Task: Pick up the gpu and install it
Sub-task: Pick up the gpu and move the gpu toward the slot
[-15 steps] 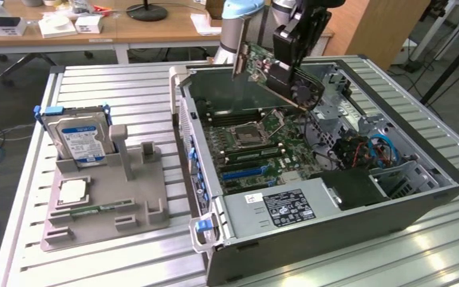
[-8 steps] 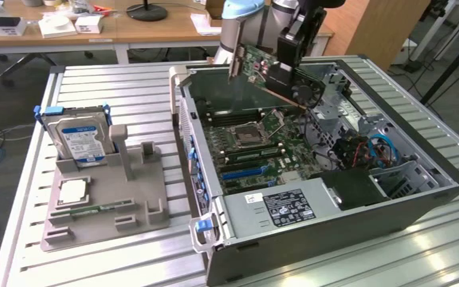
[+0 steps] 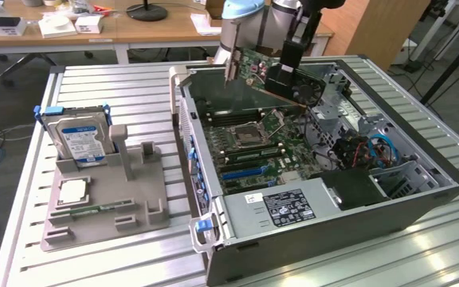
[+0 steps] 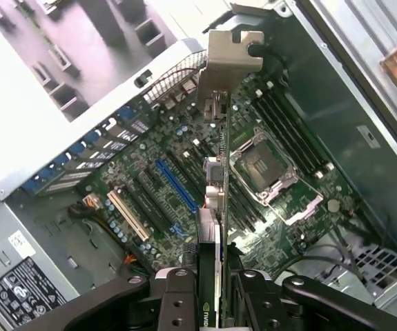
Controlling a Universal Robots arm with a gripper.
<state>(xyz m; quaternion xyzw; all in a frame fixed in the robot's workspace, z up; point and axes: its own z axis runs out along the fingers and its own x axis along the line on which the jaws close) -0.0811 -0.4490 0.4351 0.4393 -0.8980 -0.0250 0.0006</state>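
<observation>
The gpu (image 3: 281,75) is a green card with a black fan face and a pale metal bracket (image 3: 233,64) at one end. It hangs tilted in the air over the back of the open computer case (image 3: 421,197). My gripper (image 3: 293,55) is shut on its upper edge. In the wrist view the gpu (image 4: 217,200) shows edge-on, clamped between my gripper (image 4: 213,303) fingers (image 4: 177,300), with its bracket (image 4: 229,58) pointing away. Below it lies the motherboard (image 4: 267,165) with a blue slot (image 4: 177,186) and a white slot (image 4: 126,215).
A grey fixture (image 3: 102,206) at the exterior view's left holds an upright hard drive (image 3: 78,136), a processor (image 3: 72,191) and a memory stick (image 3: 94,210). The power supply (image 3: 285,206) fills the case's near end. Blue cables (image 3: 381,149) sit by the drive cage.
</observation>
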